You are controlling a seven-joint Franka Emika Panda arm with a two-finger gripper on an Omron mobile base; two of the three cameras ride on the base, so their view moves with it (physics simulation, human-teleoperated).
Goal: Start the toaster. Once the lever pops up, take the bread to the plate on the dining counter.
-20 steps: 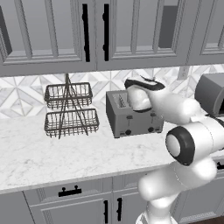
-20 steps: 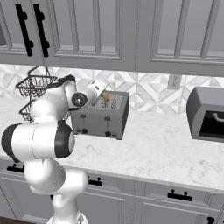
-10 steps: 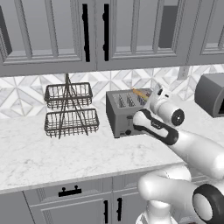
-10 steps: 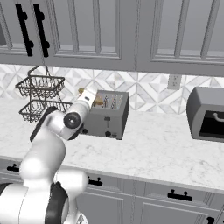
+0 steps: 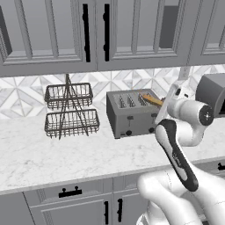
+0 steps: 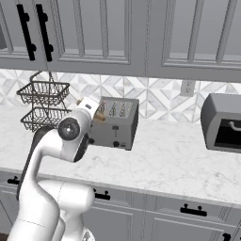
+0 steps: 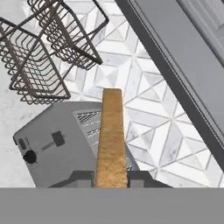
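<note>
1. The claw (image 7: 111,179) is clamped on the bread (image 7: 111,135), its two dark tips pressing the slice's flat faces at one end, so the hand view sees the slice edge-on.
2. The bread is out of the slots and held in the air above the toaster (image 5: 132,113); in the left base view it shows as a tan sliver (image 5: 151,100) over the toaster's right end.
3. Handling, as I judge it: the slice is light and stiff enough to stay straight when held by one end, but toasted crumb is brittle, so a hard squeeze could crack it. Its dry faces give fair friction. The present hold across the faces near the crust looks sound.
4. The toaster stands on the marble counter (image 5: 52,154) against the tiled backsplash, levers and knobs facing forward.
5. A two-tier wire basket (image 5: 70,110) stands close by to the toaster's left.
6. A darker rounded appliance (image 6: 223,122) sits far right.
</note>
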